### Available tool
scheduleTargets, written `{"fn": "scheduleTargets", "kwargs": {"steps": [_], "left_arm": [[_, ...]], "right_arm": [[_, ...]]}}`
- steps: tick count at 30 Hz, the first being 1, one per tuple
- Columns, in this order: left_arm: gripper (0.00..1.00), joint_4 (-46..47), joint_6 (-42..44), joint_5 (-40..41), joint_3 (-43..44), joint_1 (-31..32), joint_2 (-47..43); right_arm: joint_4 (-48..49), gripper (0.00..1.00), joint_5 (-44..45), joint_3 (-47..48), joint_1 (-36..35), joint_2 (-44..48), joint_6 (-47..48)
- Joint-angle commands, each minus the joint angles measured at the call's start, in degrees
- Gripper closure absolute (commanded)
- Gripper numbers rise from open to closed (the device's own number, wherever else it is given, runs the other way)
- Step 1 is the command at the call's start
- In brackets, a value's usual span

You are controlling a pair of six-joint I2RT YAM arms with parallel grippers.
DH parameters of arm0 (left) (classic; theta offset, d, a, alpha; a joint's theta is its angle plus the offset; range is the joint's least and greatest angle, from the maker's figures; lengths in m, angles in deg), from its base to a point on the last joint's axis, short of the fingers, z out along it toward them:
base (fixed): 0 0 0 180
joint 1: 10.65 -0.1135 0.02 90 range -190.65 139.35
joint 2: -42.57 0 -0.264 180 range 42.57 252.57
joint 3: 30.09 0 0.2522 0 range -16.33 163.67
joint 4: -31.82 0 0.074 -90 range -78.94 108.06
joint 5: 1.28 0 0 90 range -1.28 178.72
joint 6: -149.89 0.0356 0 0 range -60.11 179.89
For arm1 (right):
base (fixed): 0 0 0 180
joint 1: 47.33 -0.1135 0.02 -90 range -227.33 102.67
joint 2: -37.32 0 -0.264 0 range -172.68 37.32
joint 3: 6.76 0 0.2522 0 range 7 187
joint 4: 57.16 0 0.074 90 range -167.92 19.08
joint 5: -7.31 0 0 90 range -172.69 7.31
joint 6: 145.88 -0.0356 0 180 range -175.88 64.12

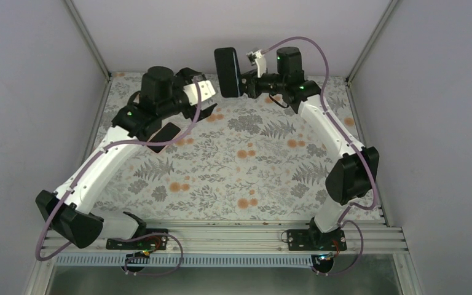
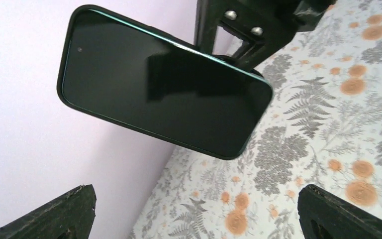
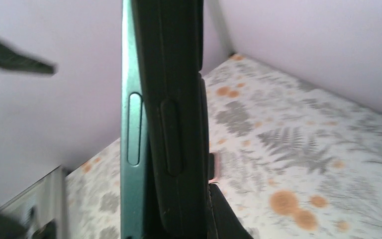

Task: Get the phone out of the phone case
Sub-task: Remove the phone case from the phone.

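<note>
Counted two phones, one lying on the table at the left, the other green-edged, seated in one black phone case (image 3: 174,124), the pair clamped in the right gripper (image 1: 246,81). Grippers were two; the left gripper (image 2: 194,214) faced the screen. Arms were two: left arm (image 1: 98,166), right arm (image 1: 338,135). One floral table (image 1: 239,160) lay under both tools.

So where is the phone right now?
In the top view the phone, in its black case, is held in the air by the right gripper at the far middle of the table, facing the open left gripper.
</note>
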Motion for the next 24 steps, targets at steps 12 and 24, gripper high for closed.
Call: {"fn": "scheduleTargets", "kwargs": {"steps": [12, 24], "left_arm": [[0.00, 25.60, 1.46, 22.19, -2.21, 11.10, 9.21], [0.00, 28.98, -1.22, 22.41, 6.24, 13.43, 17.31]], "right_arm": [[8.19, 0.97, 26.33, 7.50, 0.22, 0.74, -13.49], [8.52, 0.97, 26.12, 6.20, 0.38, 3.26, -14.01]]}}
